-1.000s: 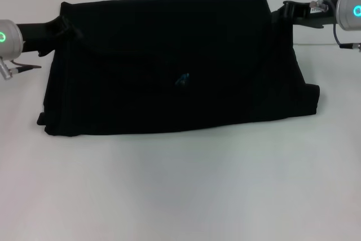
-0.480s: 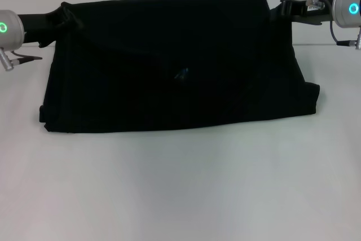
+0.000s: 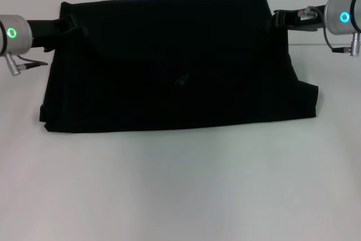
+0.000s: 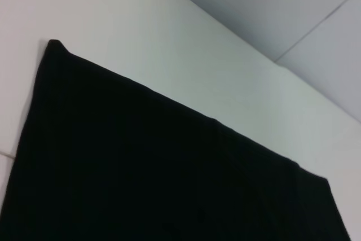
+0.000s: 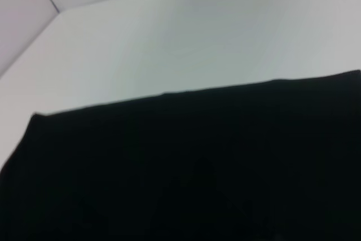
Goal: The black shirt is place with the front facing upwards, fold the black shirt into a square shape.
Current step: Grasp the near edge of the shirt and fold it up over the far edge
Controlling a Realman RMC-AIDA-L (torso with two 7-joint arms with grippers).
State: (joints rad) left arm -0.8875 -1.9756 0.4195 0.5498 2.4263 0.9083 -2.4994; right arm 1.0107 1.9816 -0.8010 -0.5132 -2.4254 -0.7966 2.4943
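The black shirt [image 3: 180, 66] lies on the white table [image 3: 180, 190], folded into a wide rectangle, with a flap hanging out at its right end. A faint blue label [image 3: 181, 80] shows near its middle. My left gripper [image 3: 66, 23] is at the shirt's far left corner and my right gripper [image 3: 279, 18] at its far right corner, both dark against the cloth. The left wrist view shows the black shirt [image 4: 169, 173] spread below a straight edge. In the right wrist view the black shirt [image 5: 180, 179] fills the lower half. No lettering shows.
The white table stretches bare in front of the shirt towards me. A grey wall [image 4: 293, 9] rises behind the table's far edge. Cables hang from both wrists, beside the shirt's ends.
Both arms have shifted slightly inward towards the shirt's far corners. The near left corner of the shirt has settled a little flatter. The cloth otherwise lies as before.
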